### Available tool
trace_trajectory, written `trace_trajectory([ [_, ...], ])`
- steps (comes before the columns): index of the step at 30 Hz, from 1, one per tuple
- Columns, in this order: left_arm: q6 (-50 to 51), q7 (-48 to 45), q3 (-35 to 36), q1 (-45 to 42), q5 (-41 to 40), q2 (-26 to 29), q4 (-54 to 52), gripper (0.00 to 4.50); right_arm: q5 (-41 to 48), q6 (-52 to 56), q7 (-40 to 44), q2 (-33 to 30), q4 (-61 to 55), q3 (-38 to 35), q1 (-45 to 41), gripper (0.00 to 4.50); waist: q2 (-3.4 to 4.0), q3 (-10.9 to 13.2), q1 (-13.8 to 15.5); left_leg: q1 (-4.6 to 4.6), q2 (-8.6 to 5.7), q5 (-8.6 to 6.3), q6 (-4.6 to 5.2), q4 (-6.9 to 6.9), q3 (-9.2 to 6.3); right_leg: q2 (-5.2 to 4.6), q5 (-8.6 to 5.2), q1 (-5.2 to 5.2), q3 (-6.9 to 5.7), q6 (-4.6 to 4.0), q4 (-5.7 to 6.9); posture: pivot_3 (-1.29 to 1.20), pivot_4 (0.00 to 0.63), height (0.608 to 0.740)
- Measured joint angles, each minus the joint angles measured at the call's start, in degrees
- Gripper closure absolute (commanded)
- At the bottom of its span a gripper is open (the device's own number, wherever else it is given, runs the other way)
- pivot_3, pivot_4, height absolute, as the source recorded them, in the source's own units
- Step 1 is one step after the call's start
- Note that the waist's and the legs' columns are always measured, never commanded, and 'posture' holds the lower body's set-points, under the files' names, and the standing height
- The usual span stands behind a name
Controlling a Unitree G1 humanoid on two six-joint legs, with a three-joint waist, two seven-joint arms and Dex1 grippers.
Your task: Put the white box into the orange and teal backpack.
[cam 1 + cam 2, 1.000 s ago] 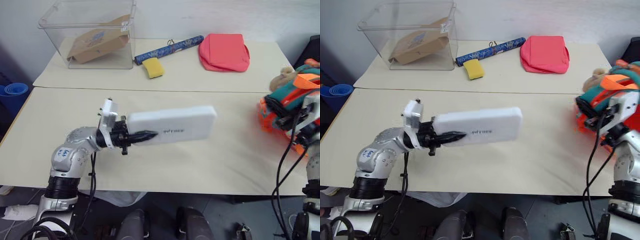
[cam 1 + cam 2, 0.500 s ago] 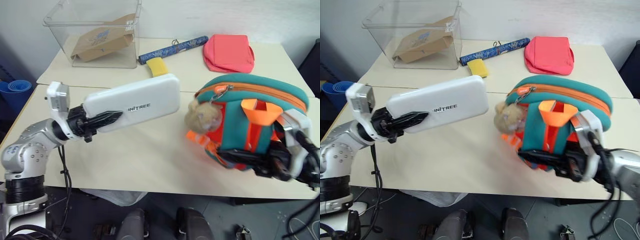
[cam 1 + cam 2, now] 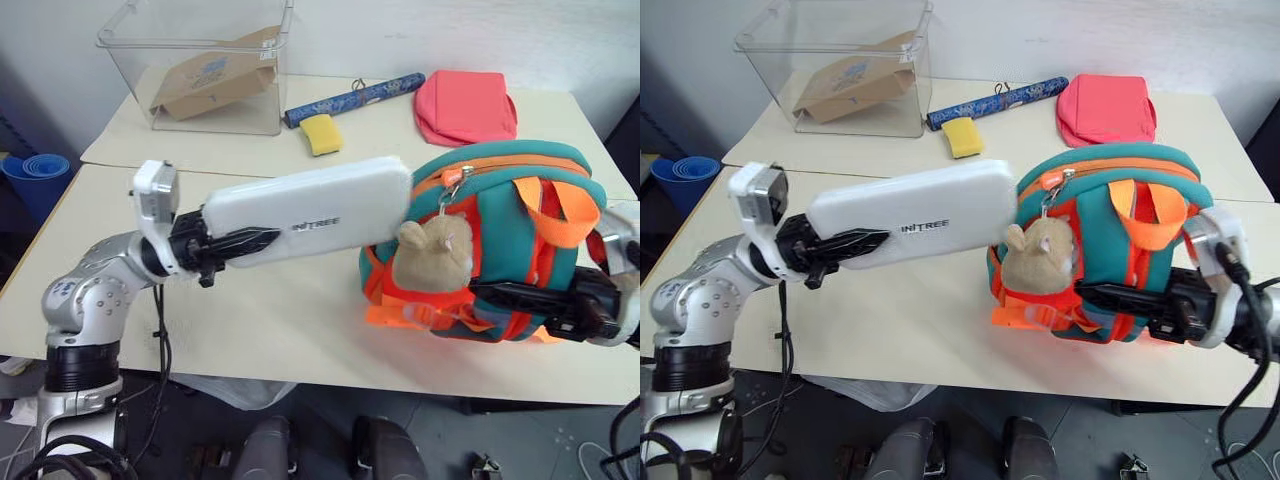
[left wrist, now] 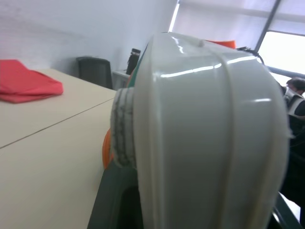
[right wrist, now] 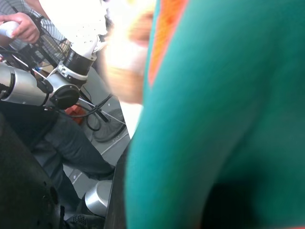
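While clamping white box [image 3: 310,210], left claw [image 3: 235,243] has the box's far end against backpack [image 3: 500,230].

Swung in from the right edge of the frame to centre right, orange and teal backpack [image 3: 500,235] in the right gripper [image 3: 500,294], hamster now facing front; lifted and brought across, white box [image 3: 305,209], far end now touching the backpack's teal top.

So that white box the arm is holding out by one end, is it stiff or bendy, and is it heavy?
Probably stiff: the white box sticks straight out from the left gripper, clamped at one end, without sagging. Likely light for its size, since that end grip alone carries it. Its smooth, glossy shell may be slippery.
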Motion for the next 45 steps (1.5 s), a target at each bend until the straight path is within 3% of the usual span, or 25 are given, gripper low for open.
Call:
trace_trajectory([
  [6, -6.2, 2.9, -5.9, -6.9, 8.0, -5.9, 3.1, 3.29, -0.6, 0.0, -0.1, 0.5, -0.6, 0.2, 0.0, 4.47, -0.02, 0.0, 0.2, -0.03, -0.12, 0.06, 0.15, 0.06, 0.02, 0.05, 0.09, 0.05, -0.03, 0.16, -0.05, 0.00, 0.150, 0.740],
  [10, -7.2, 2.1, -12.8, -11.6, 15.0, -4.3, 5.5, 3.29, -0.5, 0.4, 0.0, 0.5, -1.1, -0.1, 1.7, 4.47, -0.03, 0.0, 0.1, -0.03, -0.14, 0.06, 0.15, 0.03, 0.02, 0.09, 0.09, 0.04, -0.05, 0.17, -0.05, 0.00, 0.150, 0.740],
  [14, -5.7, 2.2, -20.2, -18.0, 20.9, -6.0, 8.2, 3.29, -0.5, 1.1, 0.3, 0.5, -1.2, -0.1, 2.1, 4.47, -0.04, 0.0, 0.4, -0.06, -0.16, 0.06, 0.21, 0.13, -0.02, 0.07, 0.11, 0.08, -0.09, 0.20, -0.06, 0.00, 0.150, 0.740],
  [19, -6.4, 6.4, -25.5, -24.7, 26.5, -17.2, 16.7, 3.29, -0.6, 1.1, 0.4, 0.5, -1.2, -0.2, 2.1, 4.47, -0.07, 0.0, 0.8, -0.11, -0.18, 0.01, 0.30, 0.21, -0.02, 0.05, 0.14, 0.08, -0.08, 0.26, -0.11, 0.00, 0.150, 0.740],
  [24, -17.3, 8.6, -28.8, -31.8, 33.8, -30.0, 32.8, 3.29, -0.7, 0.8, -0.1, 2.2, -1.6, 0.2, 1.6, 4.47, -0.10, 0.0, 1.4, -0.30, -0.17, -0.05, 0.38, 0.42, -0.02, 0.03, 0.14, -0.05, -0.14, 0.27, -0.15, 0.00, 0.150, 0.740],
  [28, -24.3, 8.4, -27.0, -33.3, 34.5, -34.1, 40.2, 2.08, -1.3, 0.1, -0.8, 2.8, -1.9, 0.4, 1.6, 4.50, -0.10, 0.0, 0.9, -0.38, -0.09, -0.08, 0.38, 0.57, -0.02, -0.09, 0.14, -0.12, -0.15, 0.26, -0.16, 0.00, 0.150, 0.740],
  [35, -26.9, 2.3, -22.3, -31.2, 32.8, -31.0, 39.6, 0.08, -3.4, -1.6, -2.4, 5.1, -2.0, 0.7, 0.9, 4.50, -0.09, 0.0, 0.1, -0.45, -0.04, -0.11, 0.37, 0.73, -0.10, -0.10, 0.14, -0.12, -0.20, 0.26, -0.13, 0.00, 0.150, 0.740],
  [38, -28.0, -4.1, -19.8, -30.4, 30.4, -26.2, 38.2, 0.03, -4.5, -2.9, -3.5, 7.2, -1.8, 2.1, -0.5, 4.50, -0.07, 0.1, -0.5, -0.45, 0.00, -0.11, 0.31, 0.74, -0.09, -0.04, 0.15, -0.16, -0.30, 0.26, -0.03, 0.00, 0.150, 0.740],
  [42, -27.5, -13.7, -15.8, -27.0, 27.2, -15.0, 34.0, 0.03, -5.8, -3.9, -4.5, 8.7, -1.1, 3.1, -1.6, 4.50, -0.04, 0.0, -1.1, -0.45, 0.02, -0.10, 0.27, 0.73, -0.10, 0.01, 0.14, -0.16, -0.62, 0.24, 0.16, 0.00, 0.150, 0.740],
  [45, -26.5, -15.9, -13.1, -22.5, 25.1, -11.6, 29.0, 0.03, -6.8, -4.1, -4.6, 9.1, -0.7, 3.8, -2.5, 4.50, -0.04, 0.0, -0.7, -0.48, -0.07, -0.15, 0.37, 0.89, -0.25, -0.02, 0.14, -0.05, -0.65, 0.25, 0.18, 0.00, 0.150, 0.740],
])
